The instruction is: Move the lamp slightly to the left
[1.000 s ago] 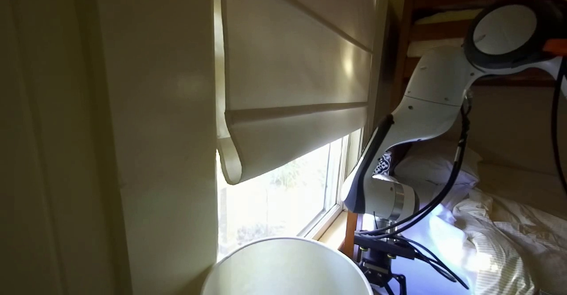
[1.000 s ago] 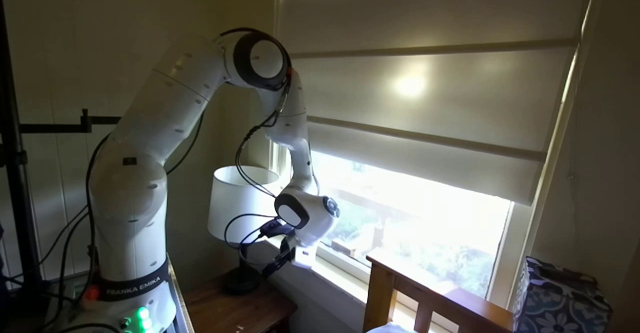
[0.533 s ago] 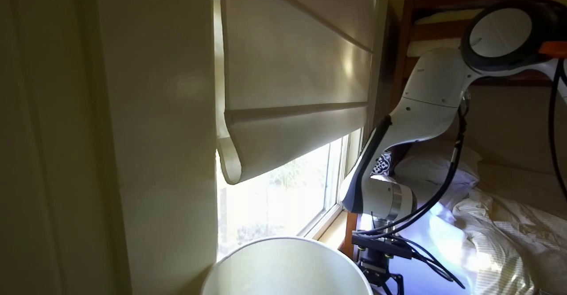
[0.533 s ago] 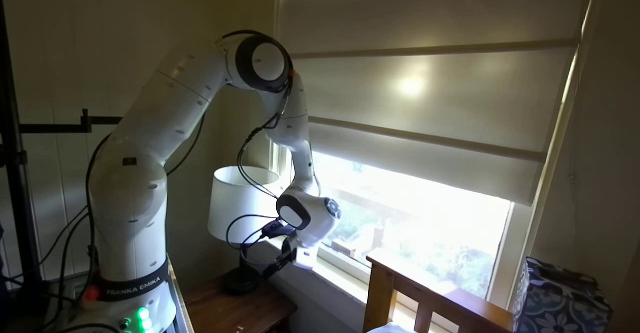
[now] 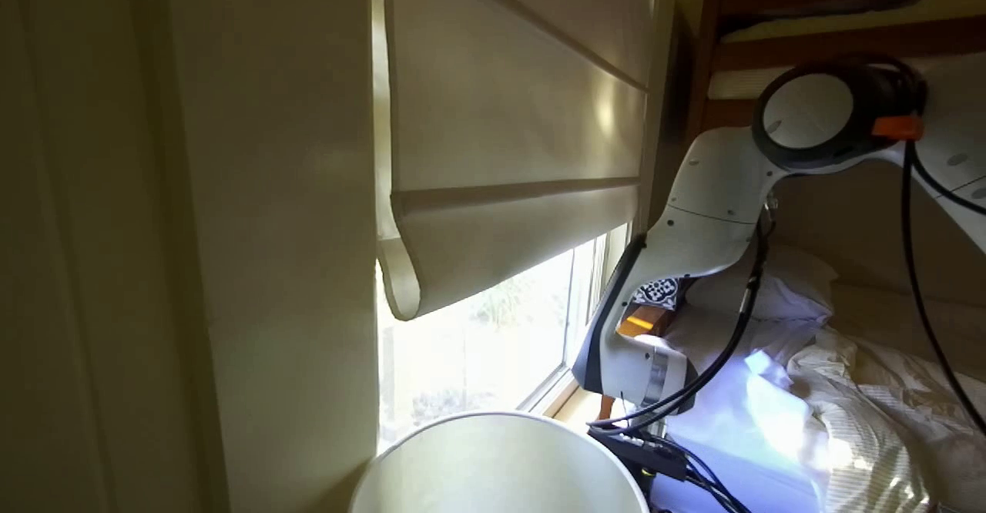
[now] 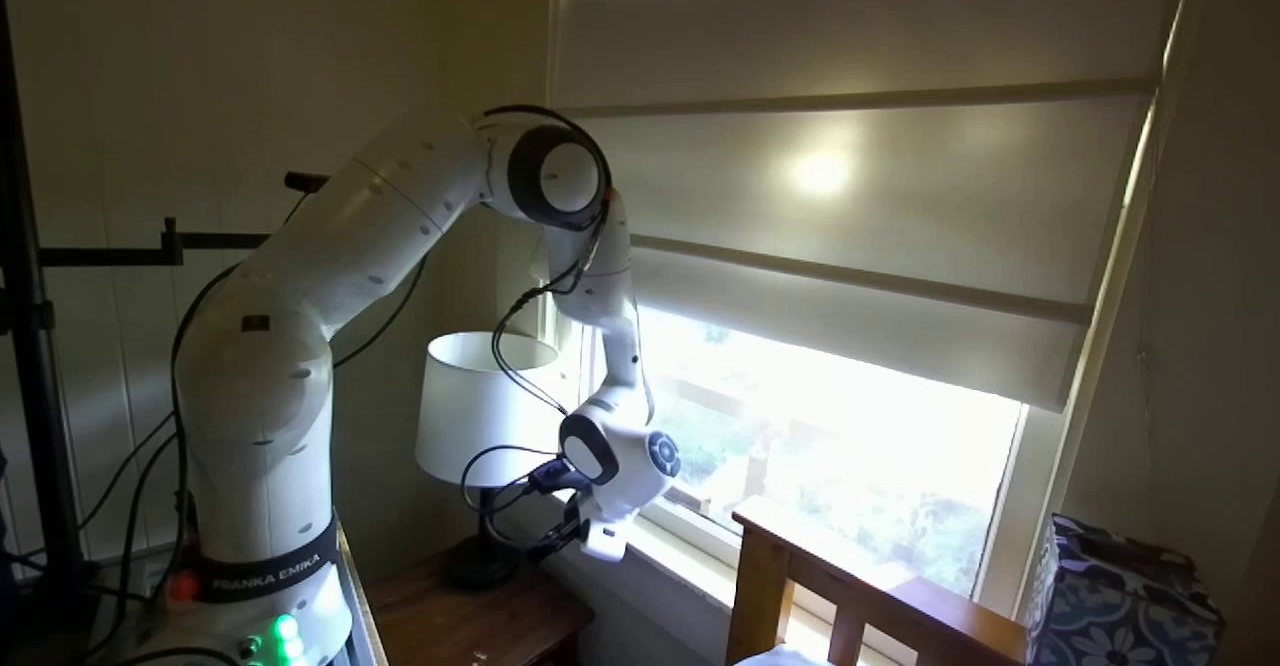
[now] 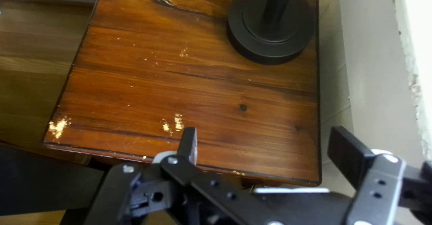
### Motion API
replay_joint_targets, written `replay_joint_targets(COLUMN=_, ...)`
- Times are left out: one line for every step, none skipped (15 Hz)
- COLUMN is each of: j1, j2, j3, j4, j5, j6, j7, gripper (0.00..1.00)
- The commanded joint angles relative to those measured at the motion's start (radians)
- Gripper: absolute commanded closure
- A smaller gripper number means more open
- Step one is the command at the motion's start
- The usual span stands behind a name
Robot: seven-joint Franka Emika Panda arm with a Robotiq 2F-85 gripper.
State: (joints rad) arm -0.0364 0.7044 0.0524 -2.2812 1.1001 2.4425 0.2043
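Pincer [image 7: 264, 140] spread wide, near side, and there stands the lamp [image 7: 268, 34], far right on the worktop [image 7: 202, 93] (in the wrist view)!

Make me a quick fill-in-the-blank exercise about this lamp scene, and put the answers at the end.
The lamp stands on a table made of ____.
The lamp's round base is coloured ____.
In the wrist view, the tool is not shut but ____.
In an exterior view, the dark band reads FRANKA ____.

Missing words: wood; black; open; EMIKA.
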Motion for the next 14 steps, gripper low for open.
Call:
replay_joint_targets(j1=-0.035, j2=0.136, j3=0.009, j4=0.138, j5=0.073, j6=-0.085, j7=-0.068, gripper=0.0)
replay_joint_targets(j1=-0.035, j2=0.167, j3=0.0, j4=0.174, j5=0.068, j6=-0.111, j7=-0.063, gripper=0.0)
replay_joint_targets(j1=-0.04, j2=0.197, j3=-0.007, j4=0.208, j5=0.054, j6=-0.149, j7=-0.059, gripper=0.0)
replay_joint_targets(j1=-0.044, j2=0.228, j3=-0.014, j4=0.244, j5=0.036, j6=-0.188, j7=-0.048, gripper=0.0)
replay_joint_targets(j1=-0.049, j2=0.258, j3=-0.018, j4=0.279, j5=0.025, j6=-0.231, j7=-0.045, gripper=0.0)
replay_joint_targets(j1=-0.049, j2=0.291, j3=-0.023, j4=0.317, j5=0.015, j6=-0.272, j7=-0.038, gripper=0.0)
replay_joint_targets(j1=-0.046, j2=0.324, j3=-0.027, j4=0.352, j5=0.007, j6=-0.309, j7=-0.028, gripper=0.0)
replay_joint_targets(j1=-0.045, j2=0.353, j3=-0.03, j4=0.384, j5=0.0, j6=-0.347, j7=-0.023, gripper=0.0)
replay_joint_targets(j1=-0.043, j2=0.385, j3=-0.03, j4=0.414, j5=-0.002, j6=-0.383, j7=-0.022, gripper=0.0)
replay_joint_targets(j1=-0.04, j2=0.415, j3=-0.03, j4=0.442, j5=-0.003, j6=-0.412, j7=-0.019, gripper=0.0)
replay_joint_targets(j1=-0.034, j2=0.445, j3=-0.028, j4=0.463, j5=0.003, j6=-0.431, j7=-0.021, gripper=0.0)
replay_joint_targets(j1=-0.03, j2=0.472, j3=-0.026, j4=0.48, j5=0.011, j6=-0.444, j7=-0.026, gripper=0.0)
replay_joint_targets(j1=-0.03, j2=0.497, j3=-0.024, j4=0.49, j5=0.021, j6=-0.453, j7=-0.032, gripper=0.0)
replay_joint_targets(j1=-0.033, j2=0.517, j3=-0.023, j4=0.495, j5=0.03, j6=-0.461, j7=-0.041, gripper=0.0)
